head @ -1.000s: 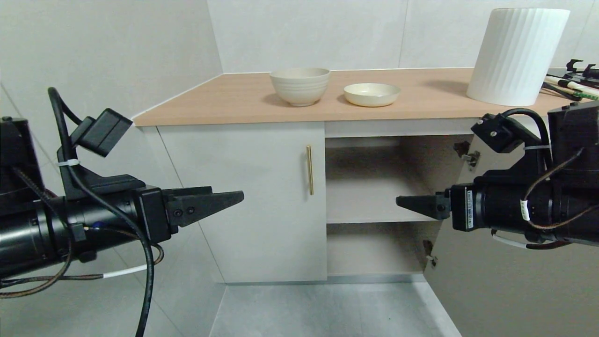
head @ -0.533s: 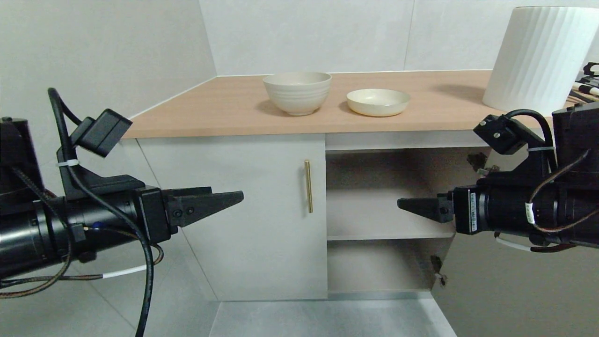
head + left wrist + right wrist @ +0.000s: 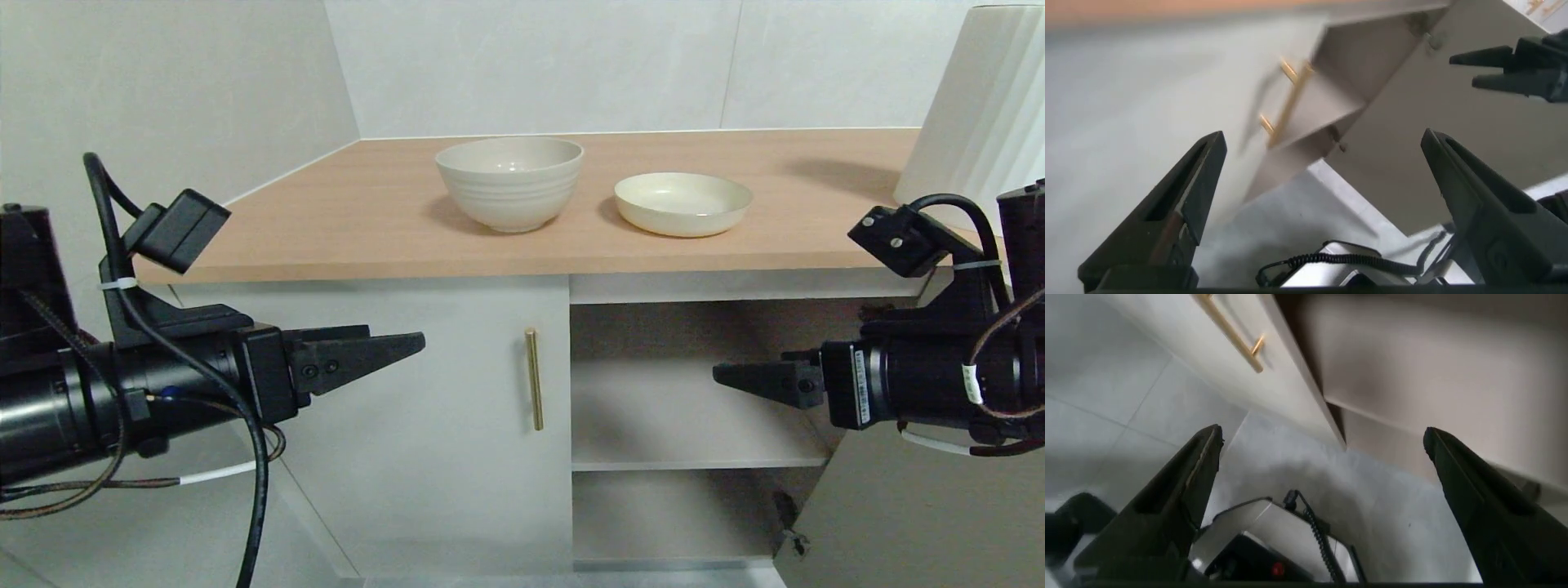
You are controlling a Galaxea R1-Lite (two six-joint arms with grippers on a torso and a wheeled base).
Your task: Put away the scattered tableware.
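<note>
Up on the wooden countertop [image 3: 343, 220], the deep ribbed bowl [image 3: 509, 181] and the shallow dish [image 3: 682, 202] sit side by side, near but not touching. Below them both arms hang level and empty-handed. The left gripper [image 3: 418, 343], fingers spread wide, is in front of the closed door [image 3: 424, 457] with its brass handle [image 3: 533, 378], and the right gripper [image 3: 720, 374], likewise spread, is before the open compartment's shelf [image 3: 686, 433].

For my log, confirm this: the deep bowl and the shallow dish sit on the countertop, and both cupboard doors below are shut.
One door is wrong. The deep bowl and shallow dish sit on the countertop, but only the left door is shut; the head view shows the right compartment open.
</note>
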